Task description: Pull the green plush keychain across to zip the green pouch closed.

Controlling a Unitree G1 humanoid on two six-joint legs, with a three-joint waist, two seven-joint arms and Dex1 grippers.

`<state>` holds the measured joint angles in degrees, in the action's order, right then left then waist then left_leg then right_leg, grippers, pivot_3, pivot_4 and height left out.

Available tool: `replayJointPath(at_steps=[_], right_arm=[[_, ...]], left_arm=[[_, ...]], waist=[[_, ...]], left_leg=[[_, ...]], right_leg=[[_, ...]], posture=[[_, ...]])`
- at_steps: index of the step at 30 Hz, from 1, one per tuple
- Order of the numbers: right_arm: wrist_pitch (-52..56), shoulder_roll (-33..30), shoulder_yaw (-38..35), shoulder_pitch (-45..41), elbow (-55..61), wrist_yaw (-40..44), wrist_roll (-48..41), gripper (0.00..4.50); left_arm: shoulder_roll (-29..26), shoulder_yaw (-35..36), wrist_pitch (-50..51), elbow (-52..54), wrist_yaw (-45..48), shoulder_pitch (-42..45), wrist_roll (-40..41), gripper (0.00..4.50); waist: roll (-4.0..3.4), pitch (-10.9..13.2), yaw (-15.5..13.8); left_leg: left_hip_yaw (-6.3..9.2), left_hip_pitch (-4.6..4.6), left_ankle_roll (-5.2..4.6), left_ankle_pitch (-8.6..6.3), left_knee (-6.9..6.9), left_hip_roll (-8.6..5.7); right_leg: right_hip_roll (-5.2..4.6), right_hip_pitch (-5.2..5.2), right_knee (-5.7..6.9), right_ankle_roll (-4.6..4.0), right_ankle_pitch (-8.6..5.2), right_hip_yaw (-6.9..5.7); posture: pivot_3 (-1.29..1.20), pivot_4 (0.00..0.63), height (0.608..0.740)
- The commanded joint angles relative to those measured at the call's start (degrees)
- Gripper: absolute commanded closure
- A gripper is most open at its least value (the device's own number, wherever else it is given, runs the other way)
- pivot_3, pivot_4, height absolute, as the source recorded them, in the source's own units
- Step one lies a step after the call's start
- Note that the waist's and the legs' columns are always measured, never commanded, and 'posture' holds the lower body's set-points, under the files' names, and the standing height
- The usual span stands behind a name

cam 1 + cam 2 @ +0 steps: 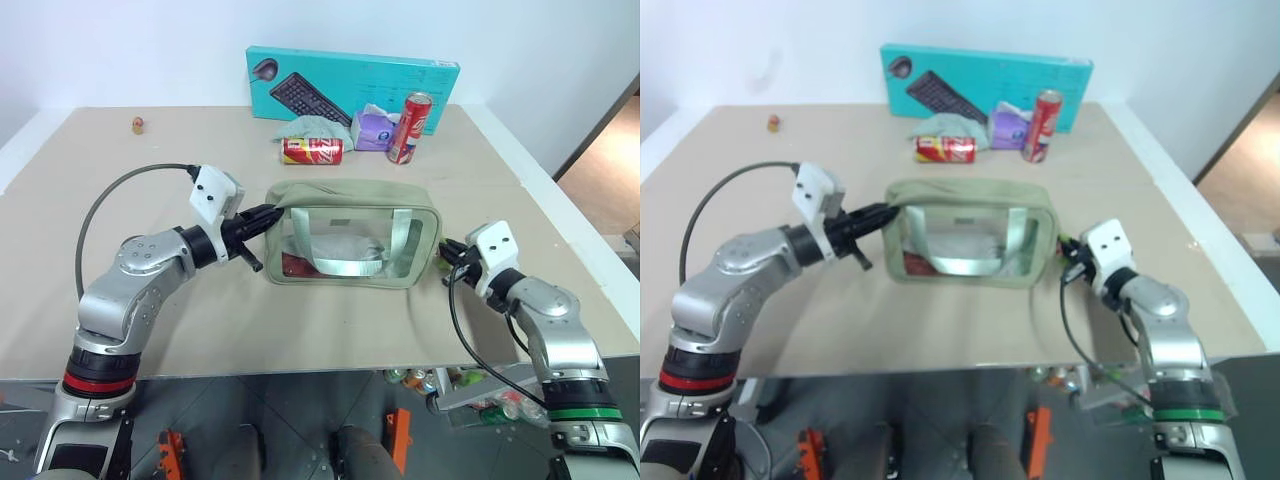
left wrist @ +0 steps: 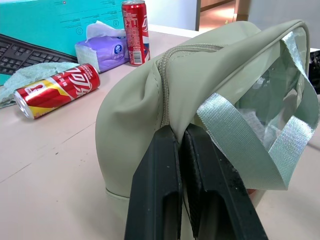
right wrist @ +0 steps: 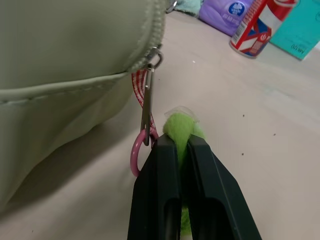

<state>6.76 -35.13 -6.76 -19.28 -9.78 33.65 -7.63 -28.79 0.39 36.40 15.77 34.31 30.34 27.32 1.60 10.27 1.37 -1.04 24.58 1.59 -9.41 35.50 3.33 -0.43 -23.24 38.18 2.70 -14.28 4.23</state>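
1. Two grips are set. My left gripper (image 2: 182,150) is clenched on the fabric at the left end of the green pouch (image 1: 350,205), right where the zipper seam runs down that end.
2. My right gripper (image 3: 181,150) is pinched tight on the green plush keychain (image 3: 181,126), which sits between the fingers at the pouch's right end, low and close to the table (image 1: 300,330).
3. The pouch stands upright mid-table, its clear window facing me, its long axis running from my left gripper to my right. The zipper follows that same line along the top.
4. A metal zipper pull (image 3: 147,107) hangs from the slider at the right end corner of the pouch, joined to a pink ring (image 3: 135,155) just beside my right fingers (image 3: 155,200). So the slider looks to be at the end of its run; I judge the pouch zipped, or nearly so.
5. Any pull left goes right and away from the left gripper, along the pouch's length, with the left holding as anchor.
6. Risk: tugging downward instead could tip the pouch.
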Motion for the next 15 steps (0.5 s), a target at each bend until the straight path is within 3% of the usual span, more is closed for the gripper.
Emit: replayJointPath(at_steps=[1, 8, 9, 15], right_arm=[[-1.8, 1.2, 0.5, 1.7, -1.5, -0.4, 0.9, 4.45], [1.5, 1.7, -5.1, -0.3, 0.1, 2.0, -7.3, 4.45], [2.2, 0.8, -6.6, -0.8, 0.6, 2.9, -9.0, 3.80], [7.0, -5.4, -13.1, -2.9, 5.9, 9.1, -17.7, 1.84]], left_arm=[[-0.6, 0.6, -0.7, 0.0, -0.5, 0.2, -1.4, 4.50], [-0.6, 1.5, 0.4, -0.2, 1.0, -0.6, 0.7, 4.50], [-0.9, 1.9, 0.7, 0.0, 1.9, -0.7, 1.6, 3.75], [-2.1, 5.4, 1.8, -0.5, 4.5, 1.0, 5.8, 1.86]], waist=[[0.00, 0.0, 0.0], [0.00, 0.0, 0.1], [0.00, 0.0, 0.1], [-0.05, 0.1, 0.1]], left_leg=[[0.00, -0.02, 0.00, 0.00, 0.00, 0.00], [0.00, -0.06, 0.00, 0.00, -0.01, 0.00], [0.00, -0.05, 0.00, 0.00, -0.01, 0.00], [-0.01, 0.05, 0.00, 0.00, -0.02, 0.00]], right_leg=[[0.00, 0.01, 0.00, 0.00, 0.00, 0.00], [0.01, 0.05, 0.00, -0.01, 0.01, 0.01], [0.01, 0.05, 0.00, -0.01, 0.01, 0.01], [0.01, -0.06, -0.01, 0.00, -0.02, 0.02]], posture=[[0.00, 0.150, 0.740], [0.00, 0.150, 0.740], [0.00, 0.150, 0.740], [0.00, 0.150, 0.740]])
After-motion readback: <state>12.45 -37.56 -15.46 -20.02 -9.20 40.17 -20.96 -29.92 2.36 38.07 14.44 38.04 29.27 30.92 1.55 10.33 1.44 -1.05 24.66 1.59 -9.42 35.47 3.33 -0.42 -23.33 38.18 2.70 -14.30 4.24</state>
